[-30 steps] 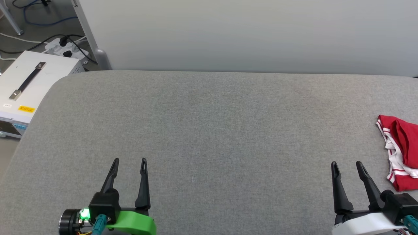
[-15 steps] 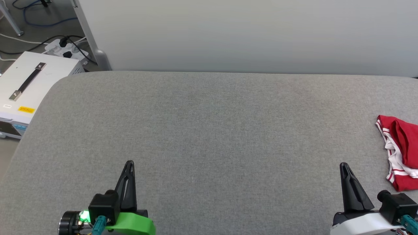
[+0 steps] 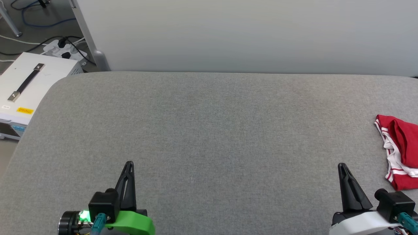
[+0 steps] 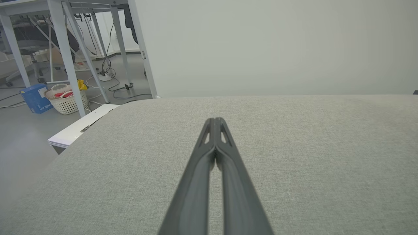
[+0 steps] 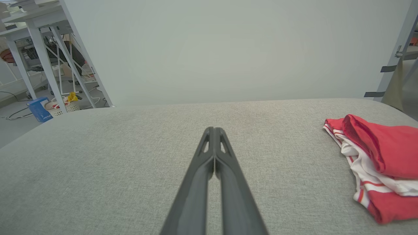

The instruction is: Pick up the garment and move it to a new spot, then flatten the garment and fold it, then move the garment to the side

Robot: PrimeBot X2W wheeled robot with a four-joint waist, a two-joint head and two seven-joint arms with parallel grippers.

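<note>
Since my left gripper [image 3: 129,163] and right gripper [image 3: 342,165] have both snapped their fingers together on nothing, I read a reset; the shirt [image 3: 401,143] lies folded at the right edge of the grey pad [image 3: 209,124], so the job looks done.

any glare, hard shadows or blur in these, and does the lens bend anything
Head view: soft even light, no glare or hard shadows; the picture's right edge crops the garment. Left wrist view: background sharp, but the wide lens makes the left gripper flare broad toward the bottom. Right wrist view: same stretch on the right gripper; garment folds crisp.
</note>
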